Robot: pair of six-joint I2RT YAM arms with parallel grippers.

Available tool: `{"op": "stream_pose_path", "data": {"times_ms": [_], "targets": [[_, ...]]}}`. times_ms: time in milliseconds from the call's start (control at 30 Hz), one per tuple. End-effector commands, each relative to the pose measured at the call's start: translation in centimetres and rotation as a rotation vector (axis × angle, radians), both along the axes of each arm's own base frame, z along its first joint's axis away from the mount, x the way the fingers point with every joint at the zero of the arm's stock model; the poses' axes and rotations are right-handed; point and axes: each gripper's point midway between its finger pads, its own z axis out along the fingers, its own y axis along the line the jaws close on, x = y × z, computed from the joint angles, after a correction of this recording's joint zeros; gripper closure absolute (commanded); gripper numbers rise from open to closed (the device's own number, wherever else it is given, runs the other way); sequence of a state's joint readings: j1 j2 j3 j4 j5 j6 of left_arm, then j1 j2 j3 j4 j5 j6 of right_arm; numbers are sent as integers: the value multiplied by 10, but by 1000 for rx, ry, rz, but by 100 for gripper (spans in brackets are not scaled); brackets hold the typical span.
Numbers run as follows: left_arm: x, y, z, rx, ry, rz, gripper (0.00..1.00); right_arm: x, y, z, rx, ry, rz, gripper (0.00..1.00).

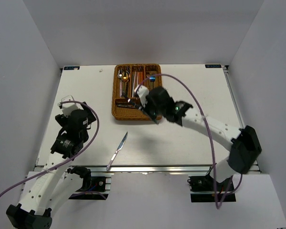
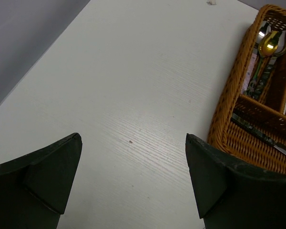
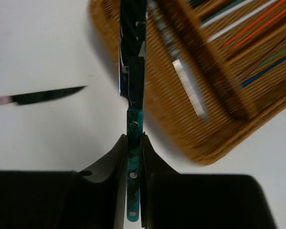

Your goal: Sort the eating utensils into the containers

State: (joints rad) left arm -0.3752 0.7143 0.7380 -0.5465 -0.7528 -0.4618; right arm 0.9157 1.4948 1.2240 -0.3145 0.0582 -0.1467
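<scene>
Dark fingers (image 2: 47, 176) of your left gripper (image 2: 133, 148) fill the foreground, spread wide and grasping nothing, above bare table (image 2: 133, 71) just beside the wicker tray's (image 2: 229, 95) left wall. Right of that arm, a loose knife (image 1: 117, 150) lies on the table near the front edge, well apart from the tray and not yet sorted.

Further right, your right gripper (image 3: 134, 143) is clenched on a green-handled knife (image 3: 132, 57), pinching only the slim handle. The blade reaches out over the tray's near corner, close to the silver piece (image 3: 188, 90) already lying in the crosswise slot, with the chopsticks (image 3: 248, 24) in the long slots beyond.

Trouble most likely starts with that narrow hold. If the blade tip touches the woven rim on the way down, the knife could pivot between the jaws or drag the light tray sideways. Let go from this spot and it may land across the wall, half in and half out. Watch too that the loose knife, so near the table's edge, is not nudged off by a sweeping arm.
</scene>
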Motion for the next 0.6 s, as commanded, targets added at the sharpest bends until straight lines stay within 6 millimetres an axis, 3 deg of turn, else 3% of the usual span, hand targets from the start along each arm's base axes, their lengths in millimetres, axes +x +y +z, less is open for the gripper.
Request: {"op": "stream_pose_path", "data": {"times_ms": [0, 33, 67, 100, 133, 167, 200, 267, 367, 567], "targets": [[4, -13, 5, -21, -34, -90, 2, 56, 22, 41, -44, -244, 327, 100], [5, -19, 3, -31, -30, -124, 2, 74, 23, 10, -117, -188, 347, 100], [5, -22, 3, -34, -30, -143, 2, 83, 25, 23, -180, -214, 405, 100], [7, -26, 4, -34, -31, -166, 2, 90, 26, 17, -219, -206, 433, 100], [7, -32, 3, -43, -29, -201, 2, 99, 31, -12, -273, -160, 467, 100], [8, -34, 1, -43, -24, -216, 2, 111, 37, -3, -283, -206, 491, 100], [9, -36, 1, -43, -21, -225, 2, 115, 37, -26, -312, -159, 512, 100], [10, -37, -1, -39, -14, -228, 2, 125, 38, -30, -326, -176, 529, 100], [12, -41, -4, -39, -3, -248, 2, 133, 33, -49, -346, -195, 526, 100], [15, -49, -8, -42, 18, -291, 2, 132, 19, -58, -284, -203, 528, 100]]}}
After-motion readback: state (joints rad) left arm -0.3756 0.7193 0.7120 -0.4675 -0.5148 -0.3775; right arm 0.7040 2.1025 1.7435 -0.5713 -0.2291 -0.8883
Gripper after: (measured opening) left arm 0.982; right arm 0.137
